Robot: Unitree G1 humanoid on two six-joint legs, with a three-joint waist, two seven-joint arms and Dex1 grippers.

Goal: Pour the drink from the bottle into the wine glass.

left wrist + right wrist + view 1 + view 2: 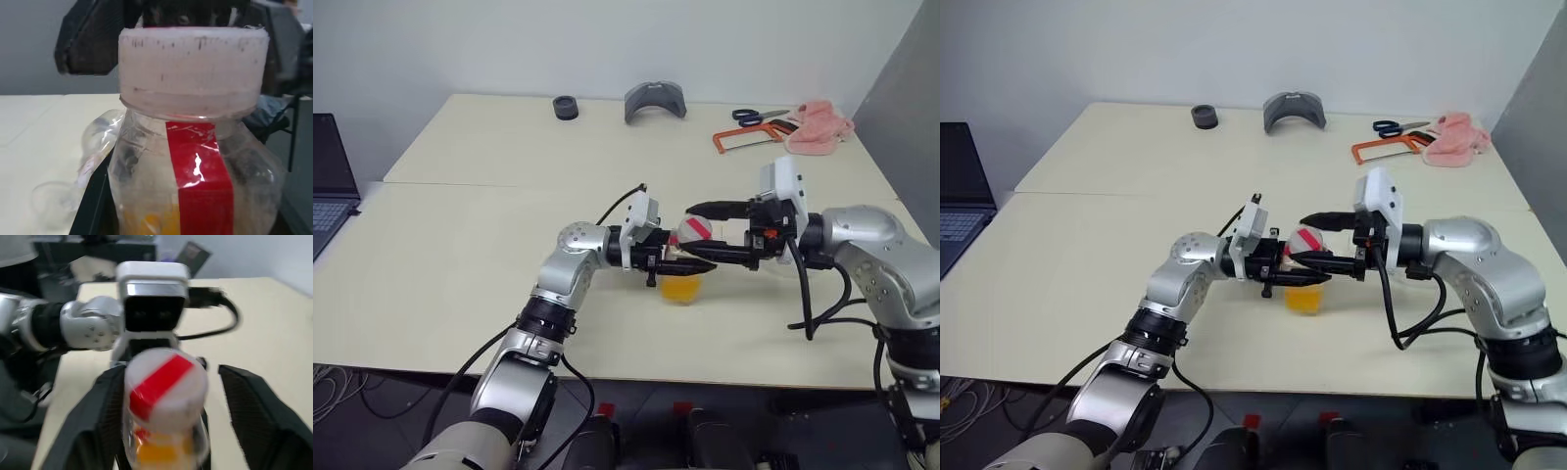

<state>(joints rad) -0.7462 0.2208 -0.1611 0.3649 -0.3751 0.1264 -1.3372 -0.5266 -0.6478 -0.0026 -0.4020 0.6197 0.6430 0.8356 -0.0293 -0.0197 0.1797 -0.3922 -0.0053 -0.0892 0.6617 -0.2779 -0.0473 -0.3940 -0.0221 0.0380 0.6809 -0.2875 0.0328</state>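
No legible writing anywhere. Left to right I count one laptop (331, 176) at the far left edge, one left end effector (677, 262) clamped on the one bottle (686, 257), held above the pale counter (460, 255); plain red label strip, red-and-white cap (164, 382), orange drink (681, 288) low inside. Right end effector (703, 236) spread wide around the cap, pads apart from it. Grey wall behind.

Table (1087, 284), near edge, centre: left gripper (1295, 266) clamped on bottle (1307, 264) of orange drink (1304, 298); right gripper (1317, 240) spread around its cap. Far edge: black ring (1204, 117), grey piece (1294, 109), scissors (1396, 126), hacksaw (1386, 149), pink cloth (1457, 137).
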